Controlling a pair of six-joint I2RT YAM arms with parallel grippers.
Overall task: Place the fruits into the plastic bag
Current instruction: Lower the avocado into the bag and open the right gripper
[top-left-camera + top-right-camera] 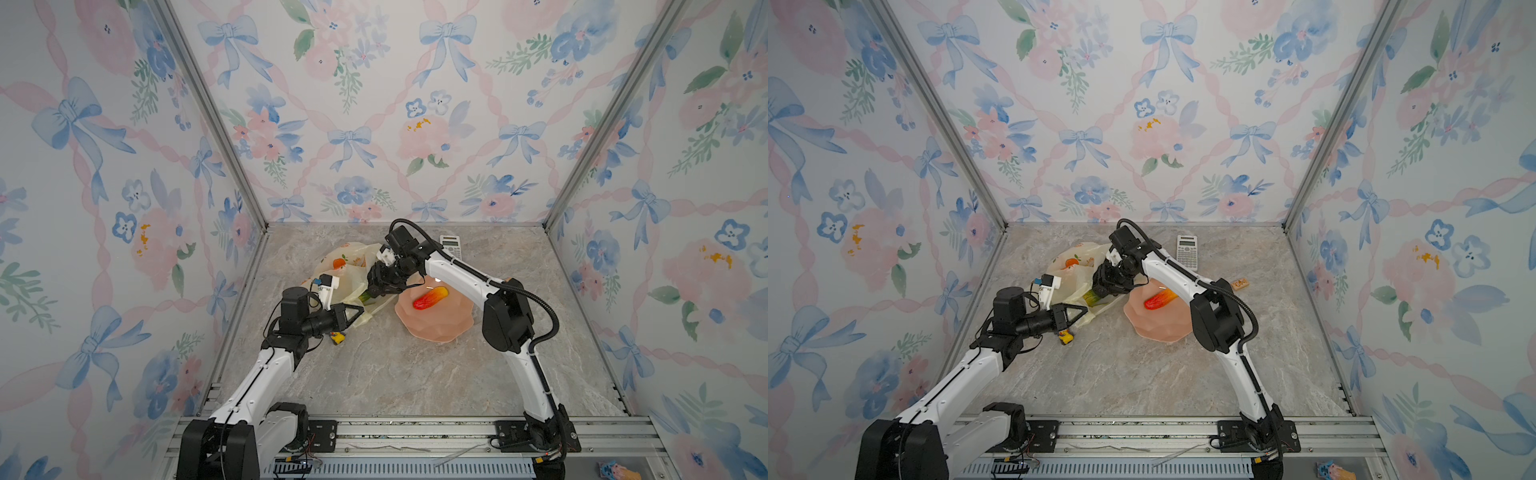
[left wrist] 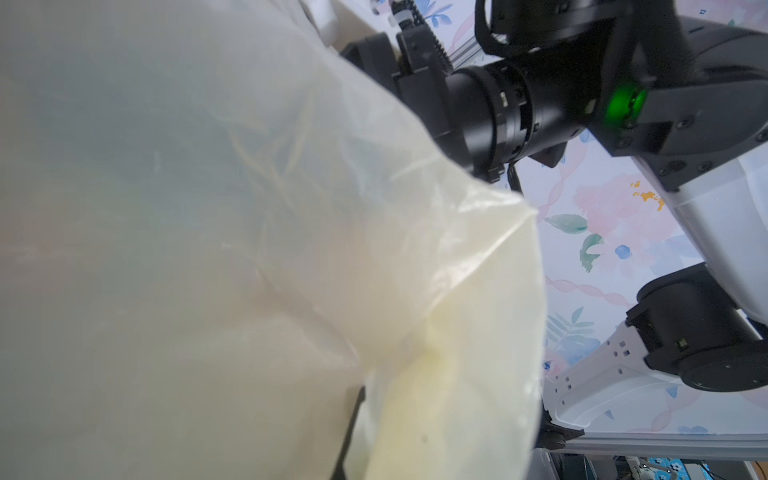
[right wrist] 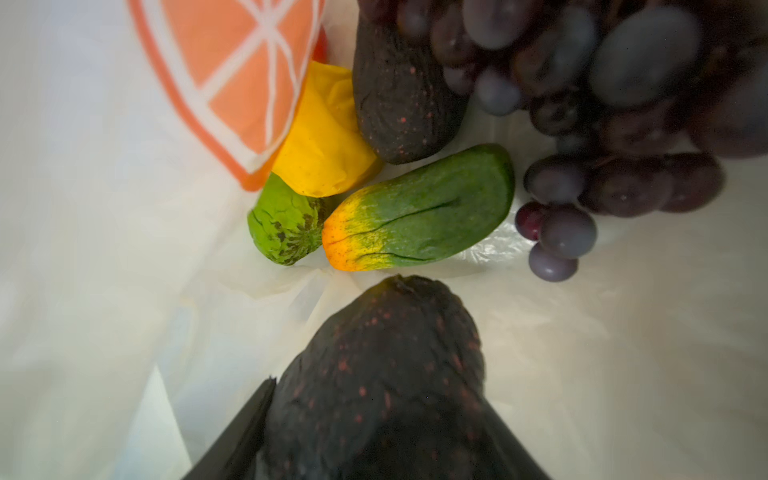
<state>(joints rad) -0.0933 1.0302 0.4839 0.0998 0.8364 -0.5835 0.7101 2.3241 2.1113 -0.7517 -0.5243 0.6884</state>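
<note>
Lowering the dark avocado (image 3: pixel 382 374) into the plastic bag (image 1: pixel 351 280) is the step in hand, and we judge it close to release. The right gripper (image 1: pixel 379 291) reaches in through the bag's mouth, its fingers clamped on either side of that avocado. Deeper in lie a second avocado (image 3: pixel 399 95), a purple grape bunch (image 3: pixel 615 104), an orange-green fruit (image 3: pixel 419 208), a yellow fruit (image 3: pixel 324 149) and a bright green fruit (image 3: pixel 282 224).

The left gripper (image 1: pixel 358 312) is closed, pinching the bag's near edge, as far as we can tell. We want that pinch firm until the right arm is out, so the film does not sag onto the wrist. We would let go low, over the bare film in front of the orange-green fruit, then draw straight back through the mouth without snagging the rim. A red-yellow fruit (image 1: pixel 430 298) lies on the pink plate (image 1: pixel 440 328), just beside the bag.
</note>
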